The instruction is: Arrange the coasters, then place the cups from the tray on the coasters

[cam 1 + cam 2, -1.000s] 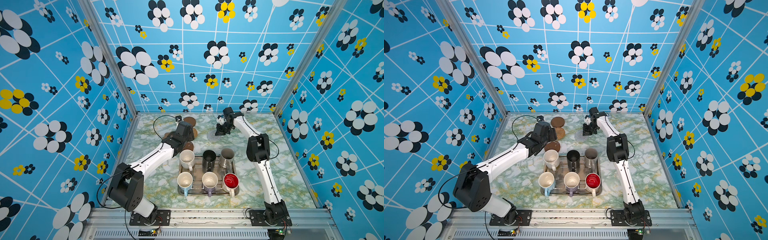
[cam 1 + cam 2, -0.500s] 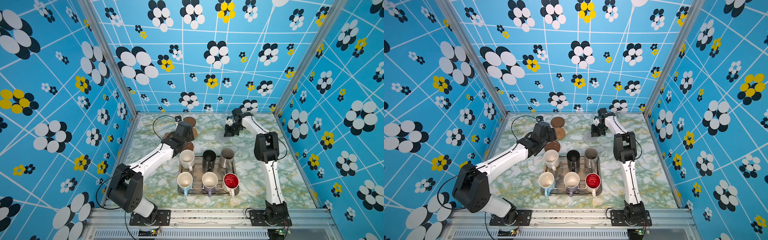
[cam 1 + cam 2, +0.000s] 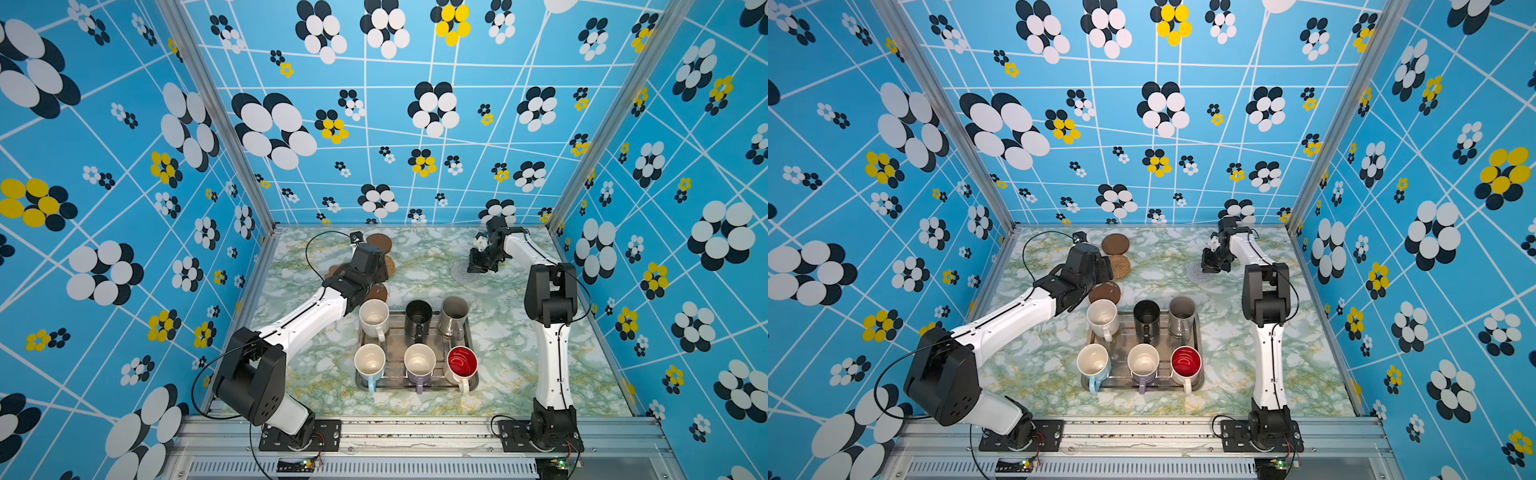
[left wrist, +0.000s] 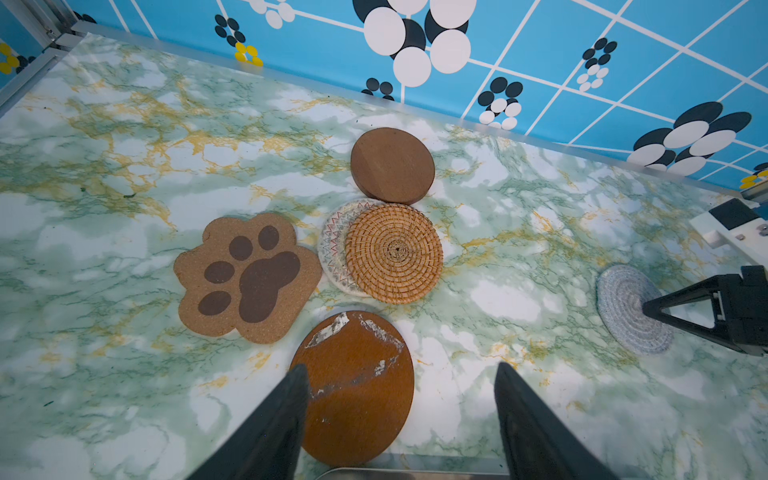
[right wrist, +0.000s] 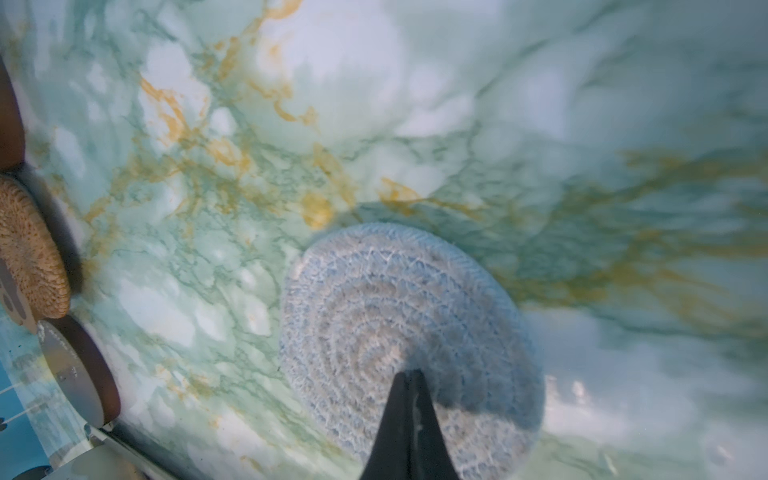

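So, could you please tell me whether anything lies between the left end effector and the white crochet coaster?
Yes: the tan rattan coaster lies on the white crochet coaster, covering most of it from the left end effector; only one edge shows.

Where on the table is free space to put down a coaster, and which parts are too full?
Bare marble lies between the rattan coaster and the grey coaster, and right of the tray up to the right arm. Crowded: the back left, where five coasters bunch by the open left gripper; the tray holds six mugs.
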Robot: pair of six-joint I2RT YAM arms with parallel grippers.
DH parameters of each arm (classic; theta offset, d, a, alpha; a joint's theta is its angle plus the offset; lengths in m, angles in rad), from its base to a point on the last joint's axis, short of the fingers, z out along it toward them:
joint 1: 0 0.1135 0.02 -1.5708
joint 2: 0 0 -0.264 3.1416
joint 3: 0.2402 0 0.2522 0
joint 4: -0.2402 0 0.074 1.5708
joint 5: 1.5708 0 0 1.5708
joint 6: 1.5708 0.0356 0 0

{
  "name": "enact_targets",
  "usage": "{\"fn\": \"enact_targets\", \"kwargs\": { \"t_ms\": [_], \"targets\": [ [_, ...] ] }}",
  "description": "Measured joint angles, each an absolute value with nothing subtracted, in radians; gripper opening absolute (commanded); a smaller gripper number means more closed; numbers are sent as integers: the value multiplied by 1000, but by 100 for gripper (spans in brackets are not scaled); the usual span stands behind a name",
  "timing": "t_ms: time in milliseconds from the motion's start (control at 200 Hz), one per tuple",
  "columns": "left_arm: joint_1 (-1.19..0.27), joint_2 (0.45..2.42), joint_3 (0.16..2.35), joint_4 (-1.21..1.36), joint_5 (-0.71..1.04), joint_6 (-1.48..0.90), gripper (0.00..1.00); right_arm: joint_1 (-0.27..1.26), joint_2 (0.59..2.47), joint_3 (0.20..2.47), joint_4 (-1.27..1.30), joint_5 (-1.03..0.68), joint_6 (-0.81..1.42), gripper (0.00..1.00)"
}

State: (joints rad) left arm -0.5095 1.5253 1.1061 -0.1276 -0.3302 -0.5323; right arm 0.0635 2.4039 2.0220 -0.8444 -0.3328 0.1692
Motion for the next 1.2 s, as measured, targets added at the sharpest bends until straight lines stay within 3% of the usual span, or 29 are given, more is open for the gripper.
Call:
{"fn": "enact_targets", "kwargs": {
  "t_ms": [1200],
  "targets": [
    [-509, 1525, 1106, -128, -330, -532, 72, 2, 2350, 1947, -807, -211, 169, 4]
  ]
}}
